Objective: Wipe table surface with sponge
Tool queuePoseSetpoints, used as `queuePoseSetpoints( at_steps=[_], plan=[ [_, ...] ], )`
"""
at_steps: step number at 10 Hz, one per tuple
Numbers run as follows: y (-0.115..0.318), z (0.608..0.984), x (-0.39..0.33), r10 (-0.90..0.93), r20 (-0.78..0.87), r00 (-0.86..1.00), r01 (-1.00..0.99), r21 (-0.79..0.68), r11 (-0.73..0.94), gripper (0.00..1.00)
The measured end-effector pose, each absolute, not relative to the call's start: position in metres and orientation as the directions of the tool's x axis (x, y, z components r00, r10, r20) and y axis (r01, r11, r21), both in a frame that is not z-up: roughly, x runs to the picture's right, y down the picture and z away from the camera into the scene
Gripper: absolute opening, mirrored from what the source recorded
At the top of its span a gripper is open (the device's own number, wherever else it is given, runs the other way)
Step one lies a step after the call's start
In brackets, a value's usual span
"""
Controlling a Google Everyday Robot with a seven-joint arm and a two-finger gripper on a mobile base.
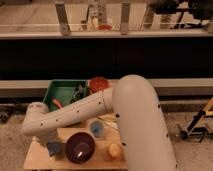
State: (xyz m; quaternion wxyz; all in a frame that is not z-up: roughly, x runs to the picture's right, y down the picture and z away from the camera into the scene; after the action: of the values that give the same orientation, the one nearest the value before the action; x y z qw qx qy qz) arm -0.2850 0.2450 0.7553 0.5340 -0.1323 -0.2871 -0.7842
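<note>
Quick count: one light tan wooden table surface (40, 159), one green rectangular bin (64, 91), two bowls, a dark maroon bowl (80, 146) and an orange-red bowl (98, 83). One small round blue cup (96, 128), one yellowish round lump (114, 150), one blue-grey sponge (55, 148), one gripper (48, 143) right at that sponge, front-left.
</note>
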Motion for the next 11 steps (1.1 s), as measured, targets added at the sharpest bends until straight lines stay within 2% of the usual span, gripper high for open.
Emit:
queuePoseSetpoints(
  at_steps=[5, 11],
  plan=[
    [0.226, 0.770, -0.322, -0.760, 0.507, -0.408, 0.907, 0.321, -0.272, 0.00],
    [0.261, 0.779, -0.352, -0.706, 0.516, -0.486, 0.871, 0.351, -0.343, 0.00]
  ],
)
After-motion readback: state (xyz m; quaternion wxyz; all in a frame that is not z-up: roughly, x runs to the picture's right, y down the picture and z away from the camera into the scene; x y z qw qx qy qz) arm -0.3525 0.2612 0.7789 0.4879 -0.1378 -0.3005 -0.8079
